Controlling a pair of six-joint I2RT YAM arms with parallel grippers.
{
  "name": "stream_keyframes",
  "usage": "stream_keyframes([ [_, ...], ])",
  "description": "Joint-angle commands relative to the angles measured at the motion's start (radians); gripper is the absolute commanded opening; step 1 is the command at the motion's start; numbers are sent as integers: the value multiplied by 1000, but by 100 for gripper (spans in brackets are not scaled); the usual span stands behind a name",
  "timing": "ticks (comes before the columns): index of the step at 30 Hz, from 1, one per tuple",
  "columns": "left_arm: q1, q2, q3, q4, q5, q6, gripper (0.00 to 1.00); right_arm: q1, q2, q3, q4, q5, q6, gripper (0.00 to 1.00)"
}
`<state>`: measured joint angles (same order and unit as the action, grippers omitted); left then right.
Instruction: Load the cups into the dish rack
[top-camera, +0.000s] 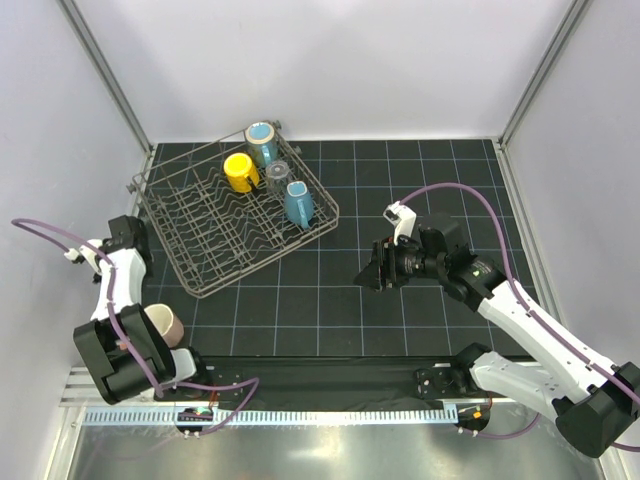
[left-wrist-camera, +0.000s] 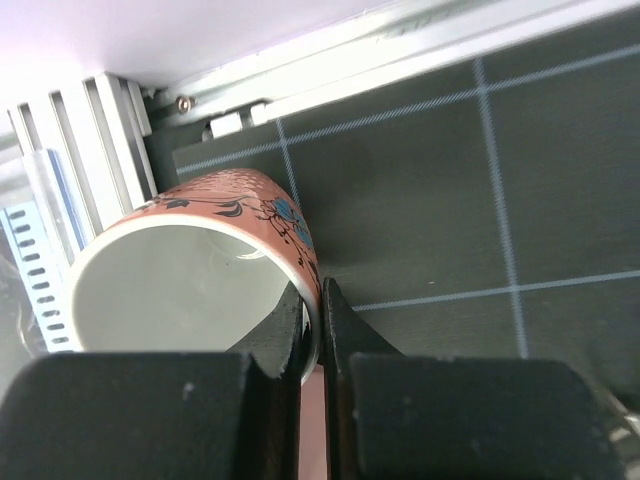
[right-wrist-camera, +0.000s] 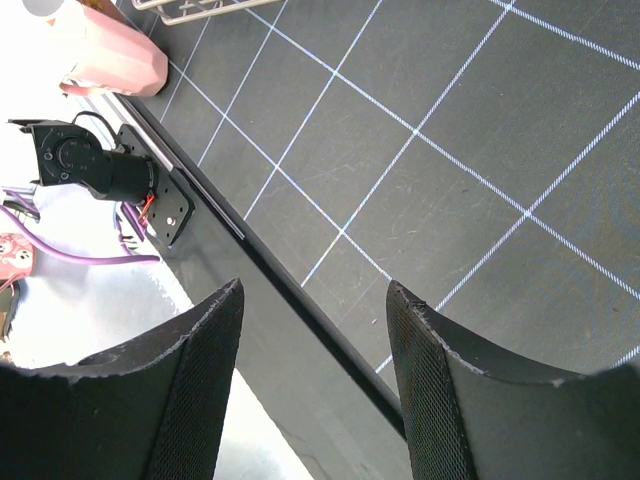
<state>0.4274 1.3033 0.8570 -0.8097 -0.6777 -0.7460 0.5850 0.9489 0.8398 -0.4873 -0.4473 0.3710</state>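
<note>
pink cup (left-wrist-camera: 225, 195) tilted, mouth up-left

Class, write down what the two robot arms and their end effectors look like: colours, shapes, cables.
The left arm and right arm have white links joined by black housings, each trailed by a purple cable. The left end effector has smooth black fingers; the right end effector has curved black fingers with textured inner faces.
</note>
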Motion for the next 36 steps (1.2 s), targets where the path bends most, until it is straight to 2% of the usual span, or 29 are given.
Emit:
stream_keyframes([
  [1,5,-70,74,-2,-65,34,0,-1,-4,44,9,9,-4,61],
  [9,-1,-157,191,-62,-8,42,0,-2,16,64,19,15,8,61],
  [12,-48,-211,247,-91,32,33,0,-1,39,74,23,12,6,61],
  [15,-151,-240,326,-155,68,-2,0,-1,59,82,35,2,2,61],
  [17,-258,-257,370,-189,96,-48,0,-1,73,90,53,-13,0,61],
  [19,-368,-288,399,-195,134,-91,0,-2,79,94,70,-30,0,62],
  [21,-418,-317,407,-180,182,-147,0,-1,91,104,92,-42,8,62],
  [23,-478,-355,405,-139,288,-171,0,4,100,119,105,-60,3,62],
  [28,-527,-436,377,-10,545,-274,0,21,110,153,113,-76,-17,63],
  [29,-526,-450,325,85,670,-300,0,25,110,154,130,-80,-18,63],
  [31,-529,-484,248,211,795,-416,0,35,110,151,177,-114,-9,64],
  [32,-541,-511,179,325,888,-453,0,44,110,144,197,-134,2,65],
  [36,-594,-570,91,484,987,-594,0,84,102,104,309,-218,22,72],
])
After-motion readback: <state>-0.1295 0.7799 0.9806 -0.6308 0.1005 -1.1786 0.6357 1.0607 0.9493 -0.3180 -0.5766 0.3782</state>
